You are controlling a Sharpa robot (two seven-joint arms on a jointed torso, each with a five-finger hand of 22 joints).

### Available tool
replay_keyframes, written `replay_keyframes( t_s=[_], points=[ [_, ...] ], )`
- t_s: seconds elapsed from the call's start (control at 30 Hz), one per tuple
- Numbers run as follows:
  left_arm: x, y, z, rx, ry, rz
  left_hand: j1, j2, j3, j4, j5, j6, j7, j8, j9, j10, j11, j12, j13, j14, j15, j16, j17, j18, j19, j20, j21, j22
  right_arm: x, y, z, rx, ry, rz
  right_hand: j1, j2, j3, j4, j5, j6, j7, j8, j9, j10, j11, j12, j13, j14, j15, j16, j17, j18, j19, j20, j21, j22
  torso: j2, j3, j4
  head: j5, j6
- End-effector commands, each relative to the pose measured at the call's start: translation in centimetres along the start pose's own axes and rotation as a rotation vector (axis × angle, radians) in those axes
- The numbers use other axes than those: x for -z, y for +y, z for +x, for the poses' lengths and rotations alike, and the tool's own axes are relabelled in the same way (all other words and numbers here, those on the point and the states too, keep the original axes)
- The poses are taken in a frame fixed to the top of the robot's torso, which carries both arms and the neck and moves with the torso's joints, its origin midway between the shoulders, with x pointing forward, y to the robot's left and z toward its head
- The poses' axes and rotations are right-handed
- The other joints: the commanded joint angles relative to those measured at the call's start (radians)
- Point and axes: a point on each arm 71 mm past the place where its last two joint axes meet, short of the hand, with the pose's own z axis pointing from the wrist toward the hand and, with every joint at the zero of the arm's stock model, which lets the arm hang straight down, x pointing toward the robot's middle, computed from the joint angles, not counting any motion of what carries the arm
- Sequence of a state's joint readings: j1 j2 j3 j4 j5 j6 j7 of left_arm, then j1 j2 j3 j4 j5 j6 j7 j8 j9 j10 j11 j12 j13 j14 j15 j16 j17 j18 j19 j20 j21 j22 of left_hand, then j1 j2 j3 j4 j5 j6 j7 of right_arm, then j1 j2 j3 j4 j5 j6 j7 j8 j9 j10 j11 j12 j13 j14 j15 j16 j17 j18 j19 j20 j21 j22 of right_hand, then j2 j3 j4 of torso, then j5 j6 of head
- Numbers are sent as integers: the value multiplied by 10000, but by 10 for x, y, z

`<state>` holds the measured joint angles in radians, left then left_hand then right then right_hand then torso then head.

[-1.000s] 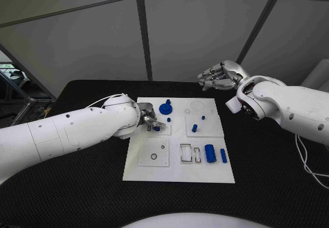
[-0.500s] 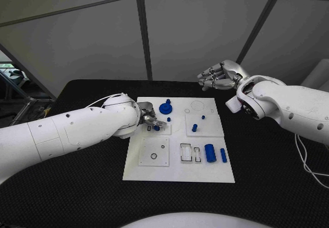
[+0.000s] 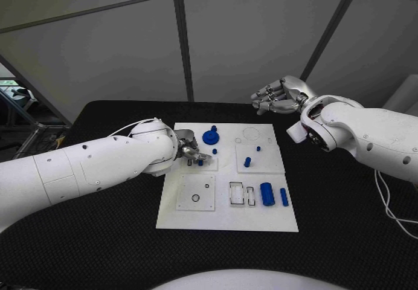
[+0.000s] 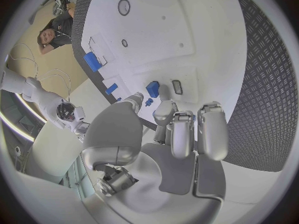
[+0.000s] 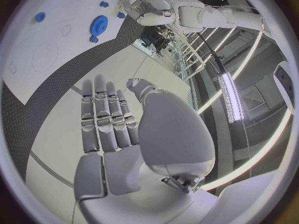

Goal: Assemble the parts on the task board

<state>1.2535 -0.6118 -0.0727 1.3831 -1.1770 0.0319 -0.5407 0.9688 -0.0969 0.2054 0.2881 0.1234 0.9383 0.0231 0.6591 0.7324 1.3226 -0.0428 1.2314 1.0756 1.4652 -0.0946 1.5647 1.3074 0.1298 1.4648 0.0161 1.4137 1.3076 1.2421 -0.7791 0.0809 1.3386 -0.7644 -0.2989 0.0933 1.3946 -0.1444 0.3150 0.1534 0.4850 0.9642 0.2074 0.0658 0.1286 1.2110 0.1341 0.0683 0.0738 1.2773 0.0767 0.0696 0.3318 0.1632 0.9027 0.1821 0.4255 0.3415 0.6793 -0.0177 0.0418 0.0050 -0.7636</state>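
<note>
Grey panelled walls close off the far side of the room, and a black textured desk (image 3: 104, 241) carries the flat white rectangular task board (image 3: 228, 220) at its middle. On the board lie the small blue plastic parts: a toothed blue gear (image 3: 210, 138) at the far left, a short blue peg (image 3: 247, 162) standing on the right-hand raised plate, and a thick blue cylinder (image 3: 266, 194) beside a thin blue rod (image 3: 284, 197) at the near right, next to empty rectangular slots. The left hand (image 3: 193, 154) reaches over the board's far-left plate with its fingertips closed above a small blue piece (image 4: 152, 89), holding nothing. The right hand (image 3: 277, 96) hovers beyond the board's far edge, fingers curled in, holding nothing. These parts look light, rigid and smooth, so likely slippery; a fingertip pinch across the sides seems the best hold, leaving the end free to seat in its recess.
</note>
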Motion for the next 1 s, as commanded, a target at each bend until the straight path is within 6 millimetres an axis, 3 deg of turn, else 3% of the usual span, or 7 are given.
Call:
replay_keyframes(
  t_s=[0.03,0.53,0.63,0.8,1.0],
  points=[
    [1,-1,0,-50,4,-7,24,120,-100,-5,-3,59,-13,-31,3,70,-16,74,17,1056,-53,61,2634,-842,360,-64,34,631,-1,1,0,-2,71,-56,-39,-61,26,48,28,-68,4,14,15,-90,-2,65,-13,-71,28,-64,-14,155,2,87,-49,-17,3,1,-7,10,-1],
    [3,2,-6,95,-185,-41,105,163,-215,-9,-1,26,-5,-50,-1,-14,-12,-40,-146,1056,-55,61,2634,-822,331,-71,-36,549,-1,1,0,2,74,-49,-51,-65,27,54,28,-70,4,14,15,-92,0,66,-14,-81,31,-65,-18,155,-4,91,-59,-22,3,-2,-6,0,12],
    [6,0,-18,323,-444,59,194,148,-422,-7,-1,-101,42,-116,-17,-206,26,-258,-437,1056,-32,61,2634,-793,280,-65,-148,422,-1,0,0,23,62,-38,-51,-65,27,54,28,-70,4,14,15,-92,0,66,-14,-81,31,-65,-18,155,-4,91,-59,-22,6,-16,0,-22,29],
    [15,1,-42,542,-673,169,354,113,-867,-4,-17,-366,168,-311,-97,-573,137,-629,-923,1056,57,61,2634,-722,143,-2,-437,99,-2,-1,-1,44,39,-8,-51,-65,27,54,28,-70,4,14,15,-92,0,66,-14,-81,31,-65,-18,155,-4,91,-59,-22,-7,6,-2,-23,29],
    [24,8,-76,668,-480,81,993,320,-1344,-29,5,-886,517,-1118,-675,-1251,443,-1299,-1796,940,309,-200,2309,-594,-128,210,-1004,-499,-2,-2,-1,55,37,26,-51,-65,27,54,28,-70,4,14,15,-92,0,66,-14,-81,31,-65,-18,155,-4,91,-59,-22,7,-3,-1,-30,116]
  ],
)
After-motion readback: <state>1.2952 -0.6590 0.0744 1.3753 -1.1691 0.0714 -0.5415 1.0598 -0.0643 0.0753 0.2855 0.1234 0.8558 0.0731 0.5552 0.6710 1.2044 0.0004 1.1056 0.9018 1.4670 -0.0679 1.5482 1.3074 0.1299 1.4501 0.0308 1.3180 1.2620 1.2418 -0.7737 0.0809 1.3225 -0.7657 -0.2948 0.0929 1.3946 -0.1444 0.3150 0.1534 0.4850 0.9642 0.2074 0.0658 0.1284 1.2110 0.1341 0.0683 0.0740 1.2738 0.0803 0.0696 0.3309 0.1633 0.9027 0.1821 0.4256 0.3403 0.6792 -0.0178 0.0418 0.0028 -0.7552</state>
